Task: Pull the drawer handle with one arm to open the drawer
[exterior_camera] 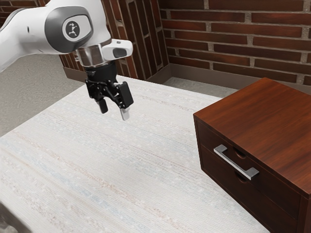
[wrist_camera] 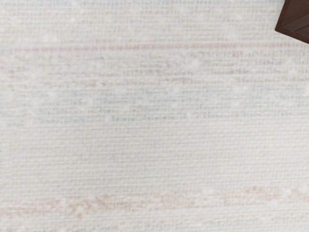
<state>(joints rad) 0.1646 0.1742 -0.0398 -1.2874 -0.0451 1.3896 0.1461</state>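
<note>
The drawer handle [exterior_camera: 236, 162], a grey metal bar, sits on the upper drawer [exterior_camera: 282, 191] of a dark wooden cabinet [exterior_camera: 272, 116] at the exterior view's right, around the middle of its front face. The drawer looks shut, flush with the front.

My gripper [exterior_camera: 114, 112] hangs above the table [exterior_camera: 97, 170], toward the far side and the exterior view's left, well apart from the handle. Its fingers point down, spread apart, with nothing between them. I judge that spread suits the job: the bar can pass between them once I get there.

Below the hand the wrist view gives me bare pale tabletop [wrist_camera: 145, 121], with one corner of the cabinet [wrist_camera: 295, 21] just showing.

Between gripper and handle the table carries nothing, so the path across looks free. The bar stands off the drawer front on two posts, leaving a gap behind it for one finger. The drawer should slide out toward the exterior view's left, over open table. The brick wall [exterior_camera: 233, 39] lies far behind, no concern.
</note>
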